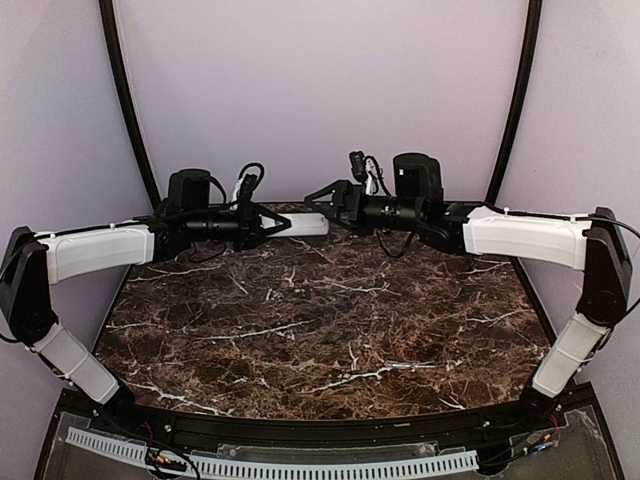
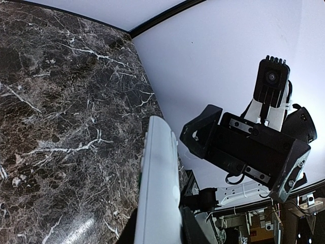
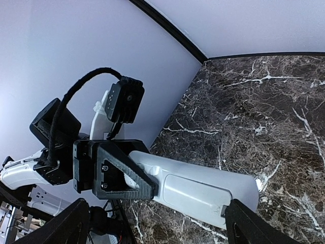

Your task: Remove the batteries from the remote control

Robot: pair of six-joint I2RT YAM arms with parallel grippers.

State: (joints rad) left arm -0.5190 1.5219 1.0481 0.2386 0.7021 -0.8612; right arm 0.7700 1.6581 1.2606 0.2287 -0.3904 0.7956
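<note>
Clamping one remote control [image 1: 305, 225] — left jaws; right jaws wide.

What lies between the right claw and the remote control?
Nothing; the right wrist view shows only air between the open right claw and the remote control.

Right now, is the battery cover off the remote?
No, the cover sits flush and closed on the back of the remote.
</note>
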